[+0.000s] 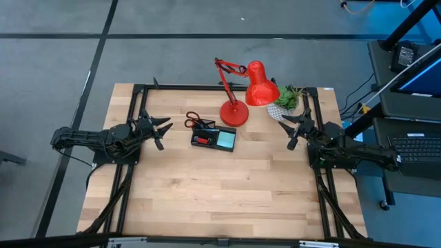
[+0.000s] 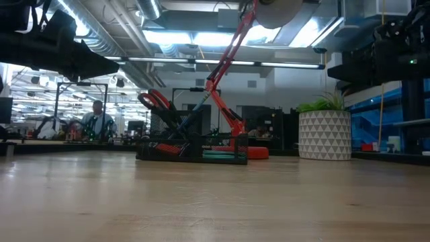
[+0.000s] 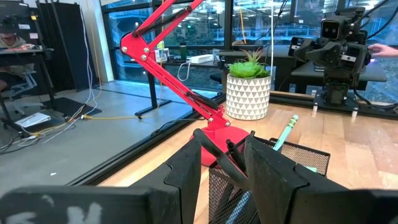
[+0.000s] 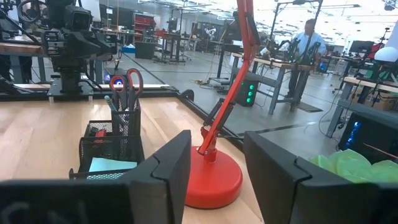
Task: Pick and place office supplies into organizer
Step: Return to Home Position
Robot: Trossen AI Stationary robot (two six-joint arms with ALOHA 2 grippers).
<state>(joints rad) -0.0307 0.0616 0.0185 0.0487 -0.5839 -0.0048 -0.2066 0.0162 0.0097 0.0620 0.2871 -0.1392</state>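
The black mesh organizer stands at the table's far middle. Red-handled scissors stand upright in its cup with a light-blue pen. A cyan sticky-note pad lies flat in its tray, and a small red item lies beside the pad. My left gripper hovers open to the organizer's left, level with it and pointing at it. On the organizer's right, my right gripper is open too, pointing left. Neither has anything between its fingers.
A red desk lamp, its round base on the table, stands just behind the organizer, its arm and shade reaching right. A potted plant sits at the far right corner. Bare wooden tabletop fills the near half.
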